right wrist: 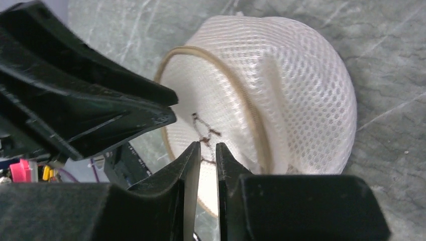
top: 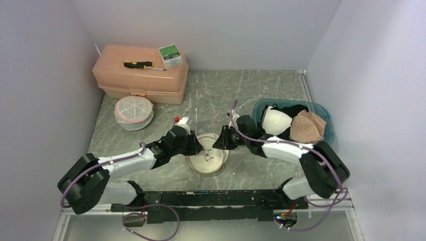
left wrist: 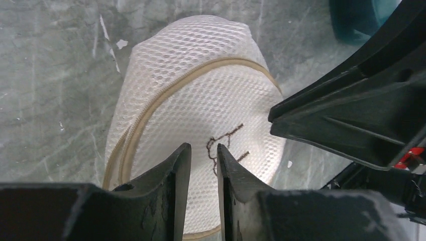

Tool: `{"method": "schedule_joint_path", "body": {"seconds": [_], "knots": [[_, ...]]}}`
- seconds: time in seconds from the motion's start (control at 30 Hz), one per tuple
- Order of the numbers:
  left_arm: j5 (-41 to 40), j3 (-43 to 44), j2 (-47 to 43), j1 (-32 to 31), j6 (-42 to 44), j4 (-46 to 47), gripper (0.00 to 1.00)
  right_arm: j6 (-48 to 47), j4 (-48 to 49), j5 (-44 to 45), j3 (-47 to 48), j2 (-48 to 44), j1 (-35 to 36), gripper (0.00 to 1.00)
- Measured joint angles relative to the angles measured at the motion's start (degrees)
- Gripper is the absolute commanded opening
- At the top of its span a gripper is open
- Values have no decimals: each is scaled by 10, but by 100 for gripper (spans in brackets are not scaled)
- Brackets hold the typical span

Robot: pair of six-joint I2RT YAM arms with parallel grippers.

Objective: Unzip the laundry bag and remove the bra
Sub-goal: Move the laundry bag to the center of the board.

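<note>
Grey marbled tabletop carried a white domed mesh laundry bag with tan zipper between both arms; left end effector stood slightly parted over it; right end effector was nearly closed, its grip impossible to tell.

Bag on table, between left gripper and right gripper, under both tips. Tub behind-left of left gripper; toolbox farther behind, screwdriver and box on lid. Bin right of right gripper, bras inside.
</note>
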Motion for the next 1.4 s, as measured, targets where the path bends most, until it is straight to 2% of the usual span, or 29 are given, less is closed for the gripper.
{"method": "schedule_joint_path", "body": {"seconds": [0.2,0.47,0.57,0.67,0.73,0.87,1.0,1.2,1.4], "knots": [[-20,4,48,5,0,10,29,14,26,28,14,87,0,18],[-24,4,94,24,0,41,29,25,38,62,19,146,-4,20],[-21,4,102,28,0,50,29,25,40,63,19,144,-6,28],[-21,4,95,29,-1,50,32,21,29,70,19,117,-6,45],[-20,4,80,29,0,45,34,14,11,76,19,75,-7,55],[-20,4,14,30,0,30,39,-3,-17,99,13,-26,-9,69],[-20,3,-62,30,-1,4,41,-12,-33,115,-21,-94,-15,76],[-16,-29,-177,30,-17,-36,42,-3,-48,109,-91,-84,-26,83],[-4,-68,-263,30,-40,-89,43,15,-13,73,-107,-48,-27,84]]}}
